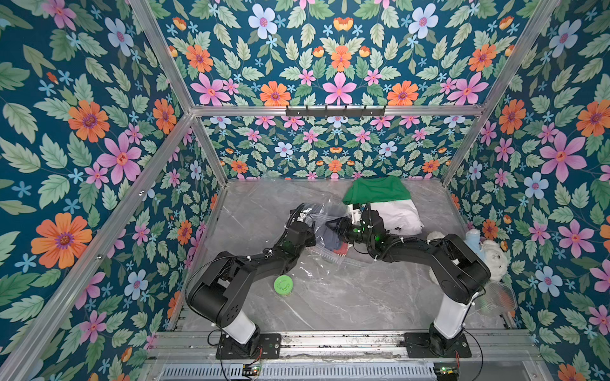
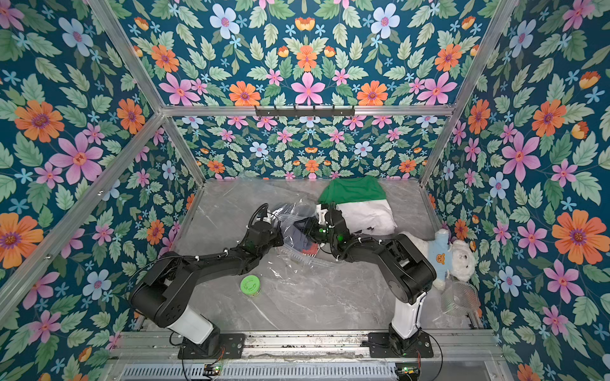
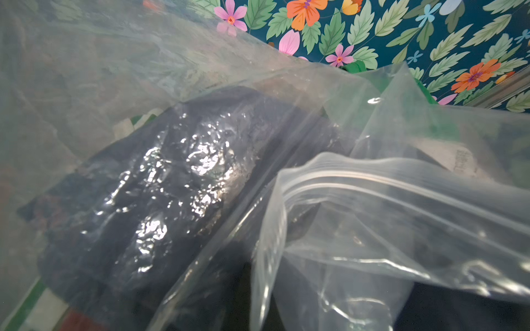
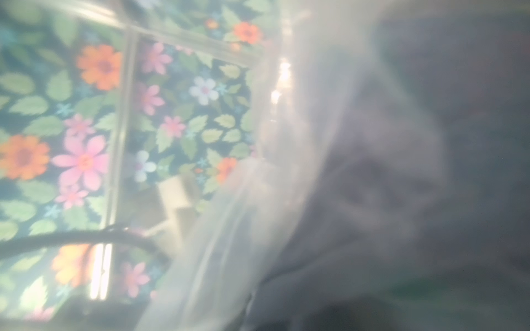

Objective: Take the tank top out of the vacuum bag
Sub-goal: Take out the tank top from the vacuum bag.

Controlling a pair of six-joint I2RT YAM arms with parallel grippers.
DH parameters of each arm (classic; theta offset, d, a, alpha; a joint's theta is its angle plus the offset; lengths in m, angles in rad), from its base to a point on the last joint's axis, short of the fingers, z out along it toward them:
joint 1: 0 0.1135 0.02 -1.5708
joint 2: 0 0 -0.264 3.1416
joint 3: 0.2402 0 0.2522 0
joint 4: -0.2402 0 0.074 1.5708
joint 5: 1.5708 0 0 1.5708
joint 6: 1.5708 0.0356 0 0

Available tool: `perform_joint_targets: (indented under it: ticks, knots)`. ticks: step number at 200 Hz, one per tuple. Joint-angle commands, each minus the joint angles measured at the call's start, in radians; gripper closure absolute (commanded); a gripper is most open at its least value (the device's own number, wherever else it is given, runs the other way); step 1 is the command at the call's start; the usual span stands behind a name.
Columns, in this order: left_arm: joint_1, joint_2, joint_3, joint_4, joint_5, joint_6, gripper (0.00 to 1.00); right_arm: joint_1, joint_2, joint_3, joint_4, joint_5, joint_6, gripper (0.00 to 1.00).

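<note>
The vacuum bag (image 1: 318, 268) is a clear crinkly sheet lying across the middle of the table, bunched up and raised between the two arms. Through its plastic shows the tank top (image 1: 330, 242), a dark blue-grey bundle with a red and white bit at its near end. My left gripper (image 1: 311, 228) is shut on the bag's raised edge; in the left wrist view the zip strip (image 3: 372, 177) rises from the jaws over the dark cloth (image 3: 172, 186). My right gripper (image 1: 331, 227) reaches in from the right against the tank top (image 4: 430, 172). Plastic blurs its jaws.
Folded green (image 1: 378, 193) and white (image 1: 399, 216) garments lie at the back right, just behind the right wrist. A green round lid (image 1: 283, 285) sits near the left arm. A white plush bear (image 2: 452, 257) and a clear plastic tub (image 2: 460, 298) lie by the right wall.
</note>
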Motion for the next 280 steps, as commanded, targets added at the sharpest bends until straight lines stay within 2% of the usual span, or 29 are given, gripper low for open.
perform_joint_targets:
  ticks: [1,17,52,75,163,208,231,252,280]
  knots:
    - [0.000,0.003,0.003,-0.016,0.001,-0.005,1.00,0.001,-0.029,-0.006,0.020,-0.002,-0.048,0.47]
    - [0.001,0.003,0.002,-0.016,0.000,-0.004,1.00,-0.008,-0.037,-0.038,0.001,0.033,-0.033,0.46]
    - [0.001,0.003,0.003,-0.016,-0.001,-0.004,1.00,-0.027,-0.050,-0.115,-0.033,0.103,0.047,0.35]
    - [0.001,0.002,0.002,-0.016,0.000,-0.004,1.00,-0.035,-0.076,-0.154,-0.088,0.149,0.055,0.32]
    - [0.001,-0.001,0.007,-0.022,0.001,-0.004,1.00,-0.045,0.008,-0.137,0.023,0.094,0.105,0.29]
    - [0.001,0.003,0.008,-0.019,0.008,-0.008,1.00,-0.046,0.016,-0.079,0.073,0.022,0.072,0.34]
    - [0.001,0.007,0.008,-0.015,0.012,-0.010,1.00,-0.041,0.015,-0.043,0.048,0.012,0.036,0.42]
    - [0.001,0.006,0.007,-0.015,0.008,-0.010,1.00,-0.042,0.029,-0.017,-0.001,0.016,0.010,0.54]
    - [0.001,0.011,0.006,-0.010,0.012,-0.011,1.00,-0.047,0.081,0.013,-0.014,0.010,0.007,0.53]
